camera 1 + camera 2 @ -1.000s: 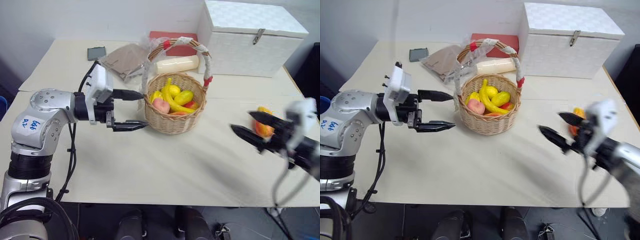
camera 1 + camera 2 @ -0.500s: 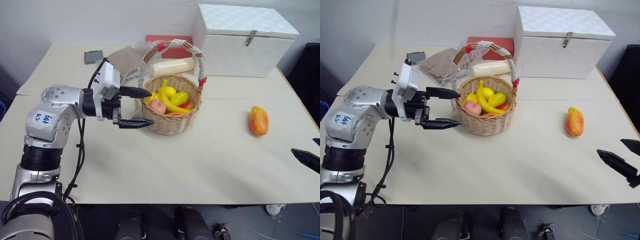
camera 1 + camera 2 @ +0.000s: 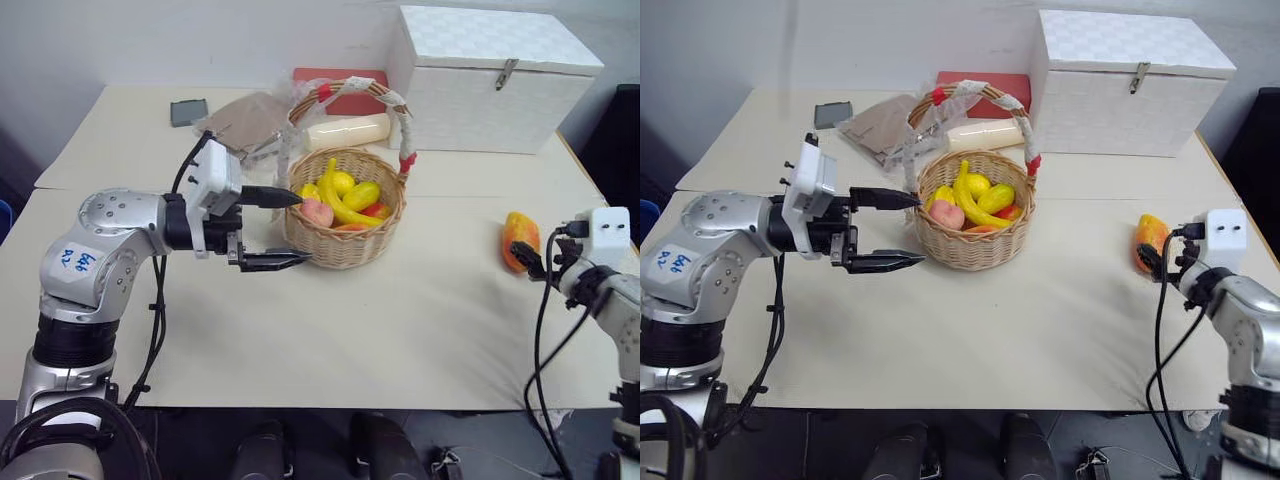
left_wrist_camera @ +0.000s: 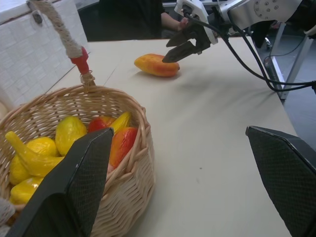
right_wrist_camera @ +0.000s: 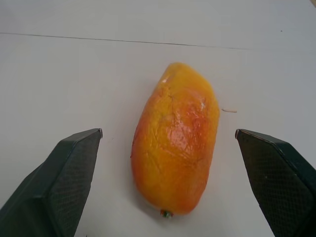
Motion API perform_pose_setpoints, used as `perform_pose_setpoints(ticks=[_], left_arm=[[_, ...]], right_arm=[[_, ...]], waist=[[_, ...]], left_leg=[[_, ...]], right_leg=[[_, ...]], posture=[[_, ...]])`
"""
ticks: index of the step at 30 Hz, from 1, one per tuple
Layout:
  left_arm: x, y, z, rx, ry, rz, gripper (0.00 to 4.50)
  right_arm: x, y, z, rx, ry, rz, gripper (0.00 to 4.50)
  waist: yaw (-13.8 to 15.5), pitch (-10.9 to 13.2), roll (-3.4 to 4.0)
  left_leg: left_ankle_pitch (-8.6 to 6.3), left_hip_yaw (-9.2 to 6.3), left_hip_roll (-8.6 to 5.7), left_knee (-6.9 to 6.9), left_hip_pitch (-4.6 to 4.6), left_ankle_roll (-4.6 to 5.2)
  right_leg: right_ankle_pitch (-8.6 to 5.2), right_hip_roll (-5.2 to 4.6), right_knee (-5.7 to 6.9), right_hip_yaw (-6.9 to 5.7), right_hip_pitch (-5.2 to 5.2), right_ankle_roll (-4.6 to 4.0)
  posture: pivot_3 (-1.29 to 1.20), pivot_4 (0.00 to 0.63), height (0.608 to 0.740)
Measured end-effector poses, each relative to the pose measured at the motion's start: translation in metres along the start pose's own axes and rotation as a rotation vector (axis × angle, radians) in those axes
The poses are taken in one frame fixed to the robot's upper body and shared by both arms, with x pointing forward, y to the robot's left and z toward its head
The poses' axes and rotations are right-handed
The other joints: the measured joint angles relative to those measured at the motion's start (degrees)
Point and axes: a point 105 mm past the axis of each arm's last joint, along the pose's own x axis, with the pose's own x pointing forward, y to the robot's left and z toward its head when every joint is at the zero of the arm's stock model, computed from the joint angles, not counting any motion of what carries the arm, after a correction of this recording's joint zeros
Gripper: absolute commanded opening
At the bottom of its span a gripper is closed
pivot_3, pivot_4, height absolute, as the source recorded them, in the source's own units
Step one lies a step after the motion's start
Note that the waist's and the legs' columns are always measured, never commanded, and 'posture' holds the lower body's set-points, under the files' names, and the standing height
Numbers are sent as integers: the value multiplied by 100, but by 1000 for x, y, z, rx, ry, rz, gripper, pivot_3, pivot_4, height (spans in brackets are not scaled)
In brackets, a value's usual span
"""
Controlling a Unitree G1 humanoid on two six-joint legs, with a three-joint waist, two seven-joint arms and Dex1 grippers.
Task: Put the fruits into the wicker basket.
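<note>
The wicker basket [image 3: 345, 222] is set mid-tabletop [image 3: 330, 330]; a peach [image 3: 318, 211] and banana [image 3: 342, 204] are held in it. One mango [image 3: 519, 239] is placed well right of the basket, a lidded box [image 3: 492, 75] behind it.

The mango [image 5: 177, 140] lying on the right of the cream table [image 3: 350, 330] is showing yellow-orange skin blushing to red, while the tan woven wicker basket [image 3: 345, 245] is carrying a white-wrapped handle with red bands. Inside it, a yellow banana [image 3: 340, 200], yellow fruit and a pinkish-red peach [image 3: 318, 212] are glowing. Far off, a white quilted-pattern box [image 3: 490, 75], a red flat item [image 3: 345, 85] and a cream roll [image 3: 350, 130] are sitting.
</note>
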Motion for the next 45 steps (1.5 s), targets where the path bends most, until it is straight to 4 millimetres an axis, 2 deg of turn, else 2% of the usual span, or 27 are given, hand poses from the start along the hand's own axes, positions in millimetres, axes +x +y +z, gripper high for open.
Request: perform_pose_setpoints(ticks=[4,11,14,19,21,24,28,32,34,37,39,41,43,45], left_arm=[[-2,-1,2,-6,-1,14,4500],[-5,0,6,9,4,35,4500],[-5,0,6,10,7,41,4500],[-5,1,6,11,7,47,4500],[-5,1,6,10,6,48,4500],[-6,2,5,9,7,52,4500],[-8,2,4,7,15,59,4500],[-14,4,4,12,33,79,4500],[-18,6,5,15,33,93,4500],[-21,9,4,8,39,103,4500],[-22,12,4,2,39,108,4500],[-21,13,7,9,36,107,4500],[-20,13,9,17,32,103,4500],[-18,13,11,24,29,100,4500]], right_arm=[[14,-10,-7,11,23,-62,4466],[34,-2,-29,100,82,-53,4466],[38,-3,-29,107,72,-56,3837],[37,3,-14,77,-6,-7,2226],[31,13,-8,62,-43,66,2068],[12,40,1,19,-101,237,2068],[-15,88,14,-8,-145,470,2068],[-70,156,47,14,-234,866,2068],[-87,175,56,-7,-249,973,2068],[-86,192,60,-26,-220,1008,2068],[-82,212,65,-38,-227,1038,2068],[-74,237,71,-39,-231,1051,2068],[-59,252,75,-55,-230,1001,2068],[-36,262,79,-85,-229,903,2765]], waist=[[-16,0,0],[-56,0,2],[-61,1,2],[-95,1,3],[-110,1,3],[-121,1,4],[-145,3,5],[-137,3,7],[-132,3,6],[-126,3,6],[-134,3,6],[-145,3,6],[-150,3,6],[-156,3,6]], left_leg=[[0,2,2,-1,1,0],[2,4,4,-2,1,-5],[2,4,4,-2,1,-5],[2,4,5,-4,1,-6],[2,3,7,-6,1,-8],[2,2,9,-9,1,-10],[1,5,9,-8,3,-10],[-3,-3,18,-10,3,-18],[-5,-3,14,-9,3,-15],[-8,-2,4,-6,2,-6],[-8,-1,6,-6,1,-6],[-8,0,7,-7,0,-9],[-8,3,10,-9,-3,-11],[-8,6,9,-9,-13,-11]], right_leg=[[0,2,1,1,0,0],[0,5,2,2,-1,0],[0,5,3,2,-2,0],[0,5,3,2,-2,1],[0,7,3,1,-2,1],[-1,8,5,1,-2,2],[-1,6,4,5,-3,2],[-4,13,5,0,-5,-5],[-4,9,2,-1,-4,-5],[-4,-4,4,-2,-3,-5],[-4,-3,5,-2,-6,-5],[-4,-2,8,-2,-11,-5],[-6,2,10,-1,-16,-8],[-6,3,13,0,-26,-8]], posture=[[0,150,740],[0,150,740],[0,150,740],[0,150,740],[0,150,740],[0,150,740],[0,150,740],[0,150,740],[0,150,740],[0,150,740],[0,150,740],[0,150,740],[0,150,740],[0,150,740]])
